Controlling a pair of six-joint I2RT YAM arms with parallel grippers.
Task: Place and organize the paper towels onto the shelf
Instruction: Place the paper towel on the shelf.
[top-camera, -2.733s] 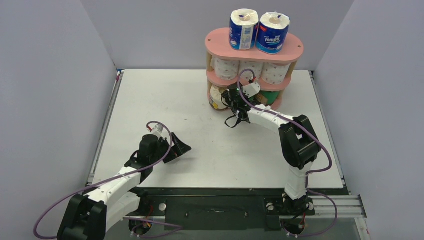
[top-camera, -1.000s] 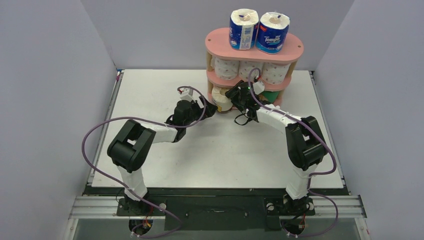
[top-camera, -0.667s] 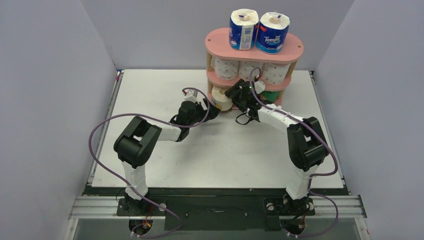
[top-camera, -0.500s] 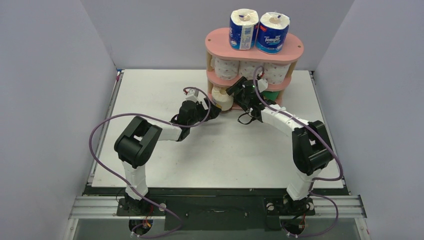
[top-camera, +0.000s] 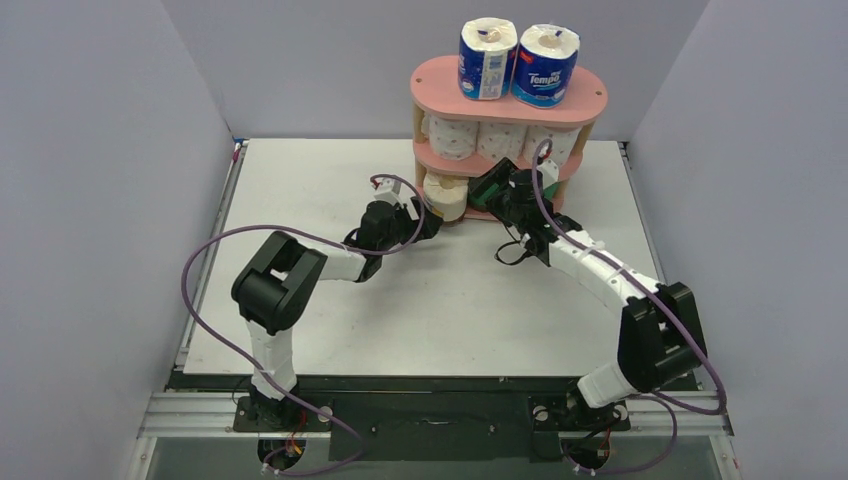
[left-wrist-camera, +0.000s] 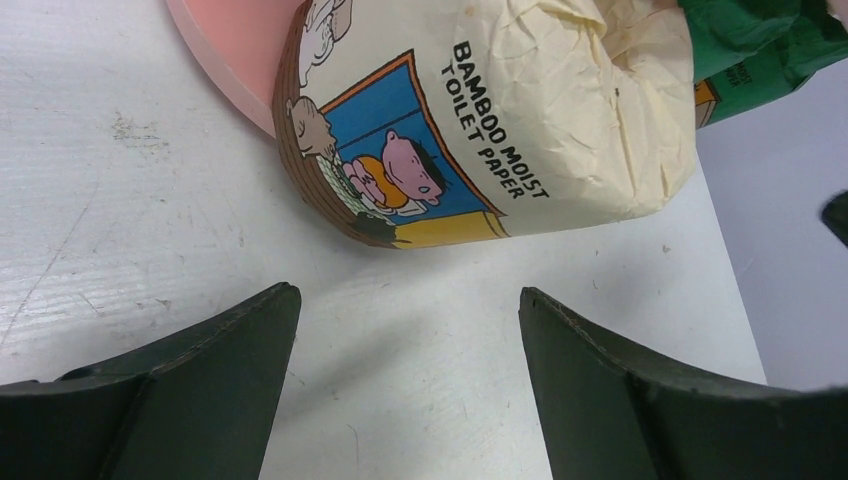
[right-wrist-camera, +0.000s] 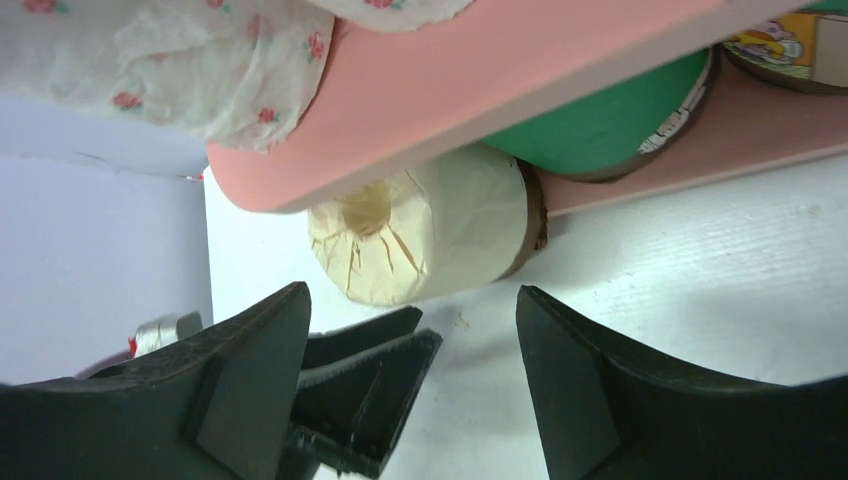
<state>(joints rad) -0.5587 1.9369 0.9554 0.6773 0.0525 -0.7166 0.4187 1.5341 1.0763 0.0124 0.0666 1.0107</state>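
The pink shelf stands at the table's back. Two blue-white rolls stand on its top board and three pink-dotted white rolls fill the middle tier. The cream-wrapped roll stands at the lowest board's left end, partly on the table. A green roll lies beside it on the lowest board. My left gripper is open and empty, just in front of the cream roll. My right gripper is open and empty under the middle board, facing the cream roll.
The white table is walled by grey panels on three sides. The shelf's lowest board juts out beside the cream roll. The left gripper's fingers lie between my right gripper's fingers in the right wrist view. A second printed roll end sits further along.
The left arm swung from the near left up to the shelf and edged toward the cream roll. The right gripper moved right along the shelf front, away from the cream roll.
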